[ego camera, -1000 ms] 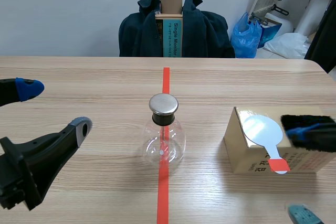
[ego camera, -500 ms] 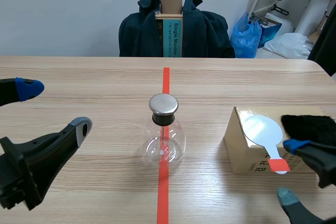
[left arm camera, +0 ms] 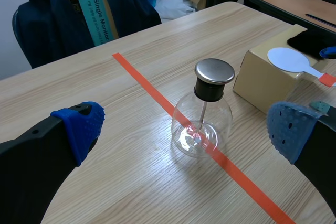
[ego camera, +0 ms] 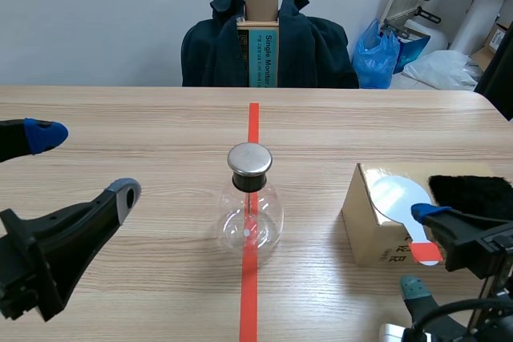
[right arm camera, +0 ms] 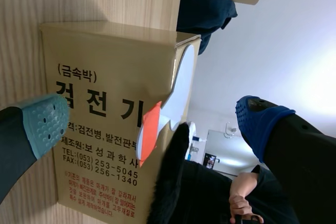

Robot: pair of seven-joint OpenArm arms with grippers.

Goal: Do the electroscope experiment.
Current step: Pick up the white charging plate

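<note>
Got left claw [ego camera: 84,162] gaping by tabletop's [ego camera: 120,118] left edge, right claw [ego camera: 417,250] apart too, straddling the paddle handle [right arm camera: 148,132] sticking off the box [ego camera: 377,234].

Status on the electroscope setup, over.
Left gripper open, short of the flask. Right gripper open, straddling the paddle handle atop the box, no grip yet. Black fur close beside paddle.

table [ego camera: 120,118]: wooden | on it: metal-capped glass flask [ego camera: 250,218] | cardboard box [ego camera: 377,238], apart from flask
</note>
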